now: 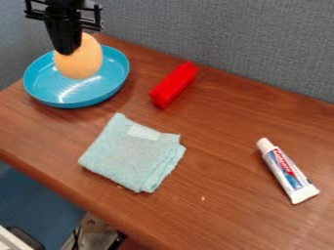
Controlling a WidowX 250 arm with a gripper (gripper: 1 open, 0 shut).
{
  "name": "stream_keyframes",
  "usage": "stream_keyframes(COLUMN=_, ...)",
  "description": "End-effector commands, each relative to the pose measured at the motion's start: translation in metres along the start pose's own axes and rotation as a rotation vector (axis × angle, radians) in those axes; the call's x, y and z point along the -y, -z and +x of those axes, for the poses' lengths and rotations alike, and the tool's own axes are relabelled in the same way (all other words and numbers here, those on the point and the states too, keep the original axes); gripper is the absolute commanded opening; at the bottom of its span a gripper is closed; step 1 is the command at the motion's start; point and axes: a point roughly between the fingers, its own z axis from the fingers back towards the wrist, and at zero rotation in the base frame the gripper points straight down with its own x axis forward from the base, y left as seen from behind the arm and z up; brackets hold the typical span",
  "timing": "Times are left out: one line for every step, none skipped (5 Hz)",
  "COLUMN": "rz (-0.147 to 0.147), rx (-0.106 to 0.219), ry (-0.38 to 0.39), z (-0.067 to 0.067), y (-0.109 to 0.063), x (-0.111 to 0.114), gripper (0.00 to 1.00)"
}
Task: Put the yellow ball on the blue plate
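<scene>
The yellow ball (80,62) hangs from my gripper (66,49) over the middle of the blue plate (104,90) at the table's far left. The black fingers come straight down and are shut on the ball's top half, hiding it. The ball's underside sits low over the plate's inside; I cannot tell whether it touches the dish.
A light teal folded cloth (133,152) lies at the table's middle front. A red block (174,84) lies behind it, right of the plate. A toothpaste tube (287,169) lies at the right. The table's front edge runs diagonally below the cloth.
</scene>
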Motion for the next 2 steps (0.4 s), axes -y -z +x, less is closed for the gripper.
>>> stream_keyframes(rz=0.014, rx=0.041, ry=-0.023, z=0.0041, y=-0.0073, x=-0.0097, gripper=0.00)
stream_keyframes(rz=0.018, rx=0.032, ry=-0.035, z=0.0049, y=0.0001, x=-0.0142, gripper=0.00)
